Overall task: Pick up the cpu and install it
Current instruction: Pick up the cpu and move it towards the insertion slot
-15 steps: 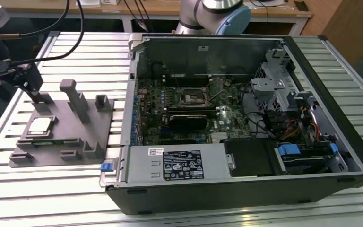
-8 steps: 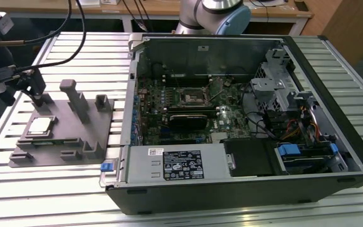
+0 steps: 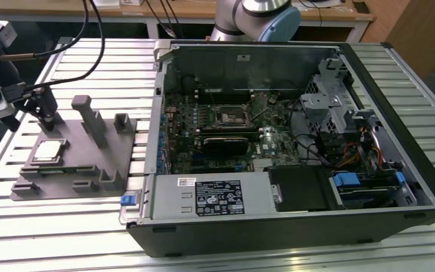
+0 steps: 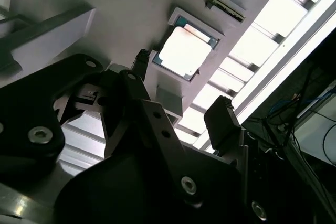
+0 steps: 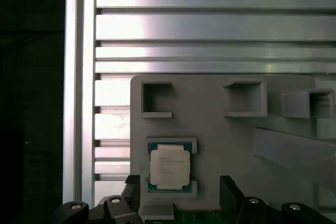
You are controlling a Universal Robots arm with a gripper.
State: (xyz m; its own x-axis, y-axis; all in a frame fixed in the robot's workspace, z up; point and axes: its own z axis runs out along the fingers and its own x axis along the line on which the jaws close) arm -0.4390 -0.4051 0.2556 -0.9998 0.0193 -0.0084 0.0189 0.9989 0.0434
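The cpu is a small square chip with a shiny silver top, lying flat in a recess of the grey holder plate at the exterior view's left. My gripper hangs just above the holder, a little behind the chip. It is open, and nothing sits between its black fingers. In the first wrist view the cpu lies just beyond the gap of the gripper. In the second wrist view the cpu shows past the two fingertips of the gripper.
An open computer case lies on its side on the slatted metal table, at the exterior view's right of the holder. Its motherboard socket faces up, with a black block just in front. Upright grey posts rise from the holder.
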